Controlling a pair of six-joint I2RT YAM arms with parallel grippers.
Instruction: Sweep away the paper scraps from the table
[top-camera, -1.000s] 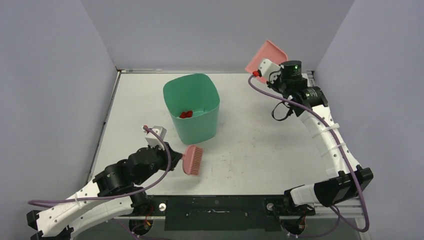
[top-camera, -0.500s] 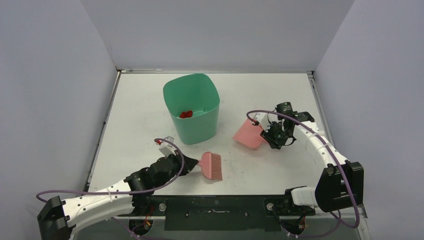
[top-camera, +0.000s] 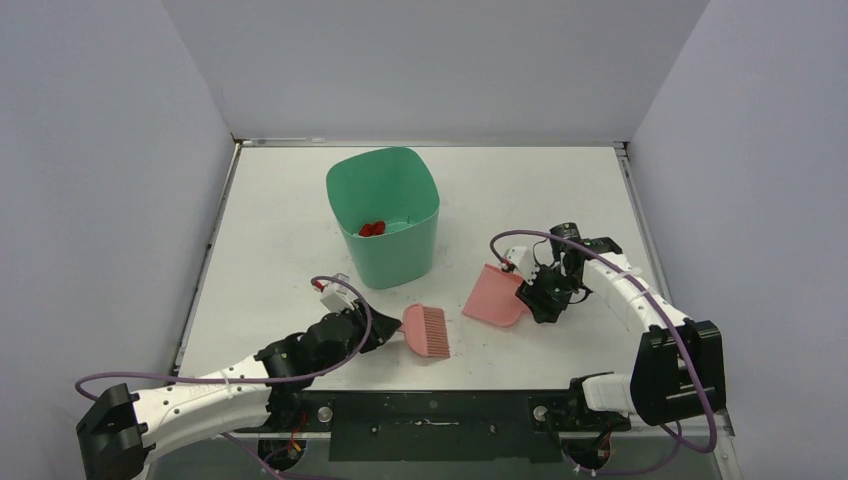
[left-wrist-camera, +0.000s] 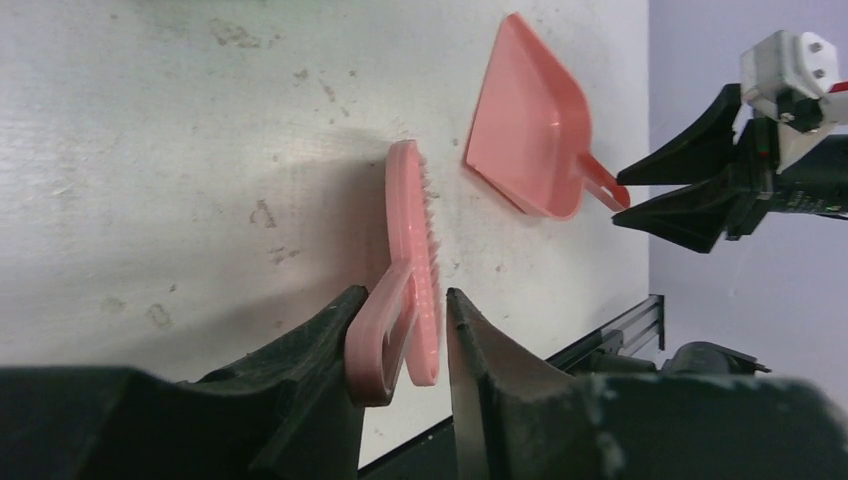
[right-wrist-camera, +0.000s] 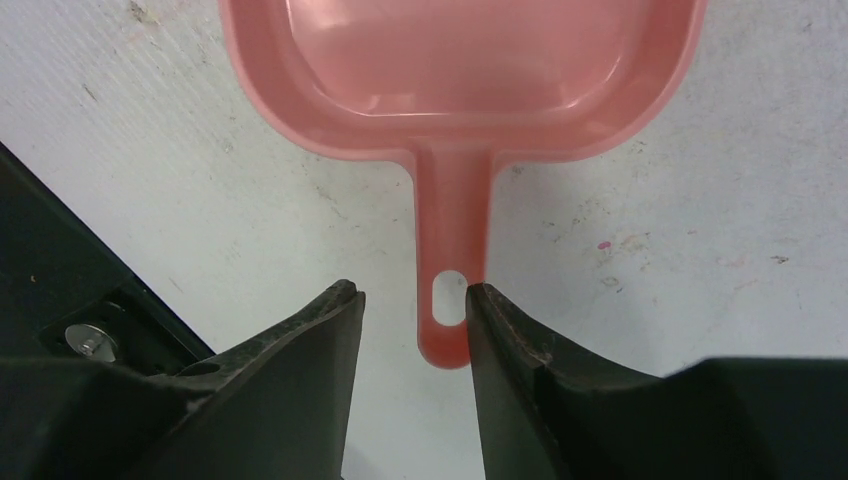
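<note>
At the near edge, black mounting rail (top-camera: 430, 415) carried both arm bases. Item, left gripper (top-camera: 385, 330) (left-wrist-camera: 402, 300): lay low over the near-centre of the table (top-camera: 280, 220) (left-wrist-camera: 150, 150) (right-wrist-camera: 700, 250), jaws partly open around the looped handle of the pink brush (top-camera: 427, 332) (left-wrist-camera: 412, 230), one finger against it and a small gap to the other. Brush stood on edge, bristles turned toward the right, head reaching away from the gripper. Item, pink dustpan (top-camera: 493, 297) (left-wrist-camera: 525, 120) (right-wrist-camera: 460, 60): sat just right of the brush and apart from it, pan part pointing left, handle pointing right; no contents showed in the pan as seen from the right wrist. Item, right gripper (top-camera: 528, 295) (right-wrist-camera: 412, 292): set at the handle end of the dustpan, jaws parted with the holed handle tip between them; one finger lay against the handle, bare table showed between the handle and the other finger, so no firm clamp was seen. Table surface bore faint scuffs and specks, too small to identify. Item, green bin (top-camera: 395, 260): stood upright beyond the brush, left of centre, mouth open. Item, paper scraps (top-camera: 372, 229): a small red cluster lay on the bin floor; other colours could not be made out. Grey walls (top-camera: 430, 60) closed the far and side edges.
</note>
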